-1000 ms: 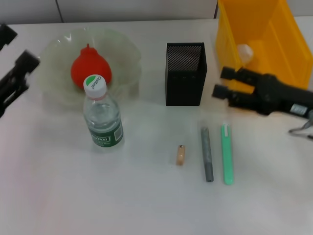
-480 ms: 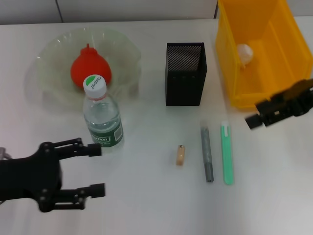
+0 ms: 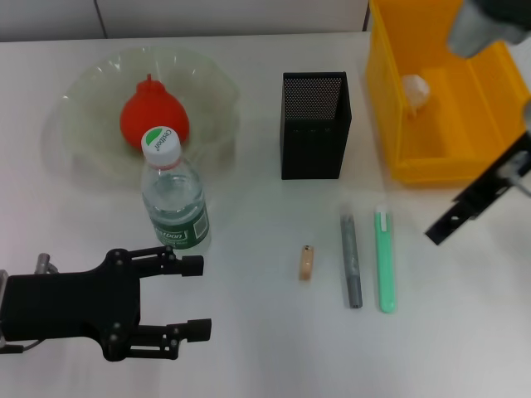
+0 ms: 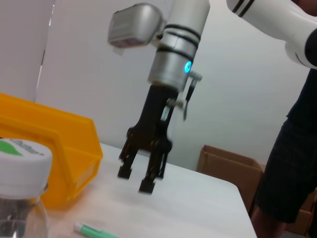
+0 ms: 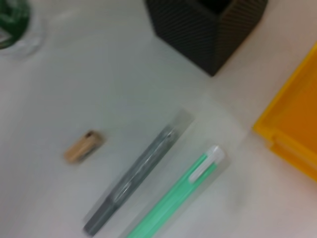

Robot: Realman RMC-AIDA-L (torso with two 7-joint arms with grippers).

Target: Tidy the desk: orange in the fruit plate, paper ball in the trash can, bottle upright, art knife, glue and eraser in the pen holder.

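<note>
The orange (image 3: 153,116) lies in the fruit plate (image 3: 99,73) at the back left. The bottle (image 3: 172,199) stands upright in front of the plate. The paper ball (image 3: 415,89) lies in the trash can (image 3: 477,99) at the back right. The pen holder (image 3: 314,124) stands mid-table. In front of it lie the eraser (image 3: 306,262), a grey stick (image 3: 351,259) and a green stick (image 3: 385,259). My left gripper (image 3: 197,298) is open and empty, front left, below the bottle. My right gripper (image 3: 440,230) hangs open and empty to the right of the green stick, and also shows in the left wrist view (image 4: 133,179).
The right wrist view shows the eraser (image 5: 83,147), grey stick (image 5: 133,181), green stick (image 5: 173,198), pen holder (image 5: 208,29) and the trash can's corner (image 5: 297,134). A cardboard box (image 4: 225,166) and a person (image 4: 292,148) stand beyond the table.
My left arm swung from the far left down to the table's front and has edged right. My right gripper left the trash can's front and now points downward right of the sticks.
</note>
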